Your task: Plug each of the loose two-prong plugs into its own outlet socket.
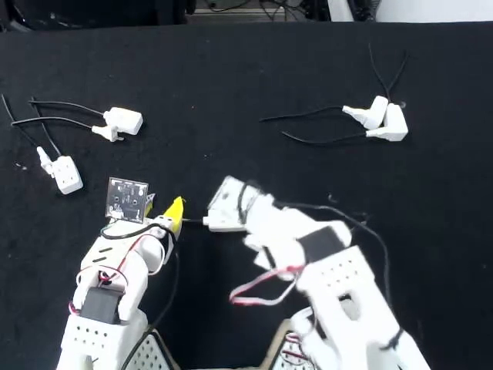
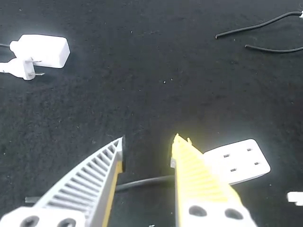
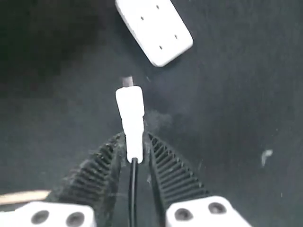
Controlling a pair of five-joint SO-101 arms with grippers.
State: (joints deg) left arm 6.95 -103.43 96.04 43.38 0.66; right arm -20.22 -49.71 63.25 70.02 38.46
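My right gripper [image 3: 134,138] is shut on a white two-prong plug [image 3: 130,106], held by its rear with its black cord trailing back between the fingers. Its prongs point at a white outlet block [image 3: 154,29] lying a short gap ahead, not touching. The same block [image 2: 236,161] lies flat just beside the yellow finger [image 2: 191,175] of my left gripper [image 2: 149,142], which is open above the black mat. A black cord [image 2: 142,182] runs beneath its fingers. In the high view both grippers meet near the front middle, left gripper [image 1: 168,217] beside right gripper [image 1: 227,204].
At the back left an outlet block [image 1: 125,120] lies with a loose plug [image 1: 108,132] beside it, also outlet block [image 2: 41,49] and plug [image 2: 21,71]. Another block [image 1: 68,175] lies farther left. Two white pieces with cords [image 1: 384,117] lie back right.
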